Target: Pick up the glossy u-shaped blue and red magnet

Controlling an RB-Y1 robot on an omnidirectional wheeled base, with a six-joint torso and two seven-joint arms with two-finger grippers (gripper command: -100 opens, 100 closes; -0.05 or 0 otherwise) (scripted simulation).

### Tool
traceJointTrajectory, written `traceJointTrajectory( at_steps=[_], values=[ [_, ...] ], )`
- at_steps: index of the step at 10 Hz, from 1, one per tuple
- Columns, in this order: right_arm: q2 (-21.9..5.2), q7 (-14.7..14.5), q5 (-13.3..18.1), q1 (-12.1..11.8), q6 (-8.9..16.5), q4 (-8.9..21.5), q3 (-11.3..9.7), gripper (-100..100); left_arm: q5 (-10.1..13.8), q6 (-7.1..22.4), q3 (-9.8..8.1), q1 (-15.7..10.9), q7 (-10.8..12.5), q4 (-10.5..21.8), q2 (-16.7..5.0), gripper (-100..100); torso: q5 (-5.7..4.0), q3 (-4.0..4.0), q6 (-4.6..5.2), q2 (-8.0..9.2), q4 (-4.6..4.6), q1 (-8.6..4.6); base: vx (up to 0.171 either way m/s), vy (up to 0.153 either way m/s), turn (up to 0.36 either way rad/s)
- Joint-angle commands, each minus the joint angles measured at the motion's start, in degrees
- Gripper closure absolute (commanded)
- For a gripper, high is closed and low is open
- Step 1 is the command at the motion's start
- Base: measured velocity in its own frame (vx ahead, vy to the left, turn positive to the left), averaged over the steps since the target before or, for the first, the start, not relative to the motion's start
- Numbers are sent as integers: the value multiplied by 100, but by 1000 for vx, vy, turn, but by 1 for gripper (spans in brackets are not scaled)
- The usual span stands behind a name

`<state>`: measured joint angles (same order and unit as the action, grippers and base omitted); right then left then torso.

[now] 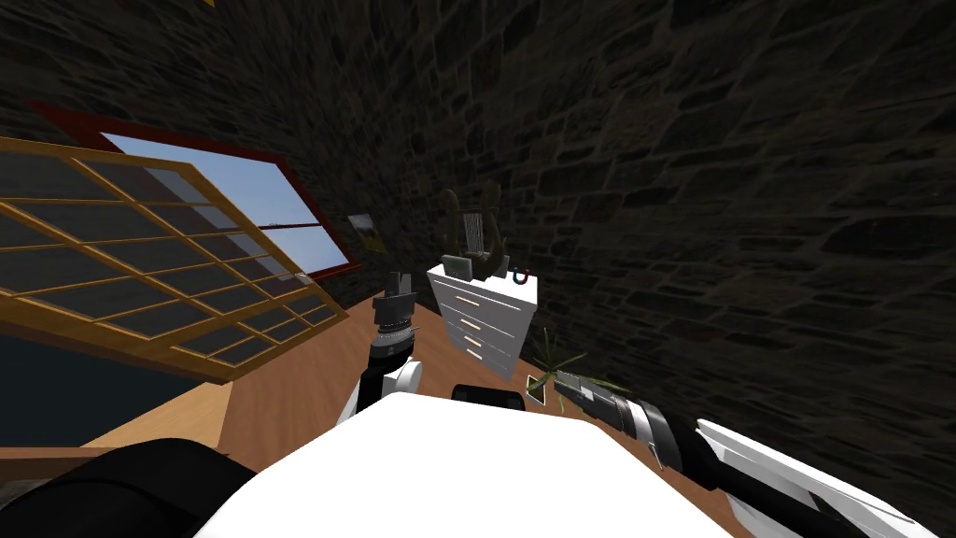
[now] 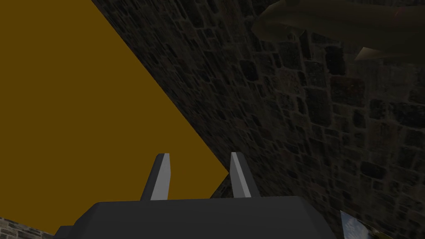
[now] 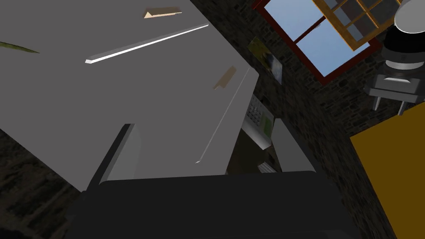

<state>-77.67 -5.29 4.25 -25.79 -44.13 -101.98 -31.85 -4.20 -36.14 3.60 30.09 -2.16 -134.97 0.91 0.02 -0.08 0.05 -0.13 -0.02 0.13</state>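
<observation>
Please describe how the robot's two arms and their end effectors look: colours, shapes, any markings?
The left end effector and the right end effector are each a dark boxy body with two thin, light grey, blade-like fingers. The left arm is white and dark with a ribbed wrist. The right arm is white with a grey ring. No markings visible.

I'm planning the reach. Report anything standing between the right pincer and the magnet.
The magnet lies on top of the white dresser, beside a harp-like ornament. The right pincer is open, low, facing the drawer fronts, so the dresser's own front and top edge stand between them.
</observation>
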Motion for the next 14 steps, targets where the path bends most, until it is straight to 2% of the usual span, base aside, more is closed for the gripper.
traceJointTrajectory(
  at_steps=[1,2,4,5,8,9,11,12,14],
  values=[
    [-241,26,14,69,-5,47,-57,-100,0,0,0,0,0,0,0,0,0,0,0,0,0,0,10,10,4],
    [-434,-58,10,119,-106,212,-293,-100,0,0,0,0,0,0,0,0,-1,1,1,1,0,-4,21,36,304],
    [-743,-58,10,119,-106,212,-293,-100,0,0,0,0,0,0,0,0,0,-2,1,-4,-1,2,18,22,47],
    [-926,-144,0,170,-209,376,-525,-100,0,0,0,0,0,0,0,0,-1,0,2,0,0,-2,27,39,217],
    [-1240,-144,0,170,-209,376,-525,-100,0,0,0,0,0,0,0,0,0,1,3,1,0,0,12,18,56],
    [-1457,-234,-16,223,-312,537,-754,-100,0,0,0,0,0,0,0,0,-2,4,3,6,2,-5,16,34,296],
    [-1729,-234,-16,223,-312,537,-754,-100,0,0,0,0,0,0,0,0,1,-2,2,-3,0,5,21,30,53],
    [-1938,-326,-36,277,-414,695,-976,-100,0,0,0,1,0,0,0,0,-1,0,4,0,0,2,30,52,291],
    [-2204,-326,-36,277,-414,695,-976,-100,0,0,0,1,0,0,0,0,2,-4,3,-6,-1,9,25,28,47]
  ],
)
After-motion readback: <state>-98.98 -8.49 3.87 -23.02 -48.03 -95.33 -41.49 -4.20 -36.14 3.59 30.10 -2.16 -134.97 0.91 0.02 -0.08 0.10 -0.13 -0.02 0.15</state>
